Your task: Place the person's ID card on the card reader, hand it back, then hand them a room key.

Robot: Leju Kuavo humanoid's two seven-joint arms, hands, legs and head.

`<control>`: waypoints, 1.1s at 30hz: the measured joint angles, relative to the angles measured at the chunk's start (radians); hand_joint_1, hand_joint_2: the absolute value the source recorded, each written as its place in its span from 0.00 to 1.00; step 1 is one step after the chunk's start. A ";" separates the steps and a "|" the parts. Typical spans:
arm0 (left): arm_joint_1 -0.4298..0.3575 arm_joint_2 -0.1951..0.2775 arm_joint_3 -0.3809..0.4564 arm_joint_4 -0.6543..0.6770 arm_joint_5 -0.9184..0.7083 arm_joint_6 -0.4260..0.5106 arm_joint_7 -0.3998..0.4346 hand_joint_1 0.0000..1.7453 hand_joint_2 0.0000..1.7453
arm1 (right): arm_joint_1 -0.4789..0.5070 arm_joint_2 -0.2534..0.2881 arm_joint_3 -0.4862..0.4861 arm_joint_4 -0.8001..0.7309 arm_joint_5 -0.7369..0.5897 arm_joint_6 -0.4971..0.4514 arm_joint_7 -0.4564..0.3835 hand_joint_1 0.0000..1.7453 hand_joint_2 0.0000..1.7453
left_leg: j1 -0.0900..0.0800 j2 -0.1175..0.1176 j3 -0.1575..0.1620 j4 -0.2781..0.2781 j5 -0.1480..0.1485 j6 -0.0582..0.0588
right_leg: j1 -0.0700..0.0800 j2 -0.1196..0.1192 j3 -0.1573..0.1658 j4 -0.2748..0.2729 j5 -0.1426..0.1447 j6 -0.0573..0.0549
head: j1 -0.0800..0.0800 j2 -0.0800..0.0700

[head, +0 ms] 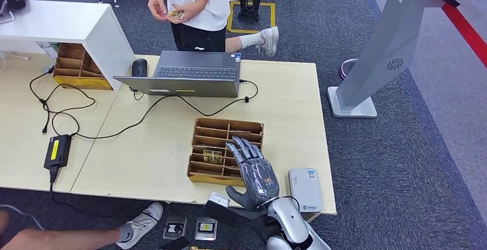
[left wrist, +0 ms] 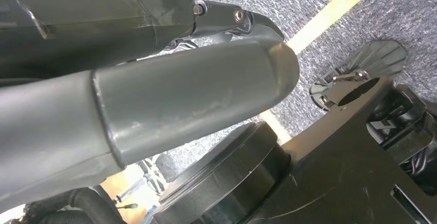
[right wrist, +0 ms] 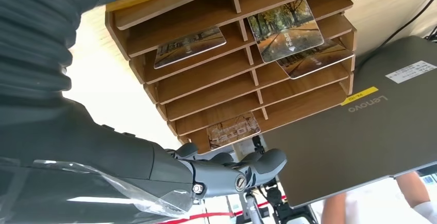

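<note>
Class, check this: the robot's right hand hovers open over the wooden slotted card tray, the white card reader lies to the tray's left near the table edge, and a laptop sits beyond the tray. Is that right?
One slip: the head view shows the card reader lying to the right of the card tray, not its left. The rest stands: the right hand hovers open over the tray, fingers spread, and the laptop sits beyond.

1. The head view looks forward and down from high on the robot, taking in the whole tabletop [head: 155, 158], the laptop [head: 192, 73] at its far edge and a person [head: 192, 3] beyond.
2. The right wrist view sits close behind the right hand [right wrist: 227, 172], turned, facing the wooden card rack [right wrist: 247, 74]; it shares rack [head: 221, 146] and laptop [right wrist: 360, 136] with the head view.
3. The left wrist view sits close behind the left hand [left wrist: 180, 90], facing carpeted floor [left wrist: 335, 38].
</note>
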 joint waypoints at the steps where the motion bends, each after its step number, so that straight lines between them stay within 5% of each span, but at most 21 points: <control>1: 0.000 0.000 0.000 0.000 -0.001 0.000 0.000 0.00 0.00 | -0.001 0.001 0.000 0.002 -0.002 0.000 0.000 0.46 1.00 | 0.000 0.000 0.000 0.000 0.000 0.000 | 0.000 0.000 0.000 0.000 0.000 0.000 | 0.000 0.000; 17: 0.009 0.000 0.021 0.000 -0.012 0.001 -0.001 0.00 0.00 | -0.012 0.004 0.000 0.037 -0.010 -0.012 0.016 0.31 1.00 | 0.000 0.000 0.000 0.000 0.000 0.000 | 0.000 0.000 0.000 0.000 0.000 0.000 | 0.000 0.000; 33: 0.011 0.000 0.026 0.000 -0.049 -0.003 0.001 0.00 0.00 | -0.012 -0.018 0.000 0.045 -0.004 -0.021 0.069 0.32 1.00 | 0.000 0.000 0.000 0.000 0.000 0.000 | 0.000 0.000 -0.001 0.000 0.000 0.000 | 0.000 0.000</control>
